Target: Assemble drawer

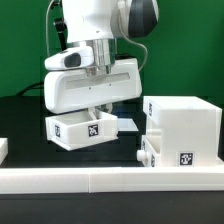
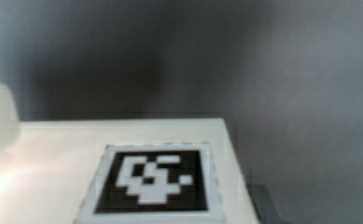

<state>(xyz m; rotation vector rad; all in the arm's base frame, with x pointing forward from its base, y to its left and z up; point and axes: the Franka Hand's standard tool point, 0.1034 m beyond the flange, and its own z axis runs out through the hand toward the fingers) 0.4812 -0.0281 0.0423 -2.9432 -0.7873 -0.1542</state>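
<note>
Exterior view bright, even and fairly sharp; wrist view dim, soft, its tag [image 2: 155, 180] clear

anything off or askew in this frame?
Nothing damaged or spilled. One small tray hangs tilted under the claw, not level with the table. The housing stands upright at the exterior view's right, with a second tray against its front. Claw grip state is hidden by the hand body.
</note>
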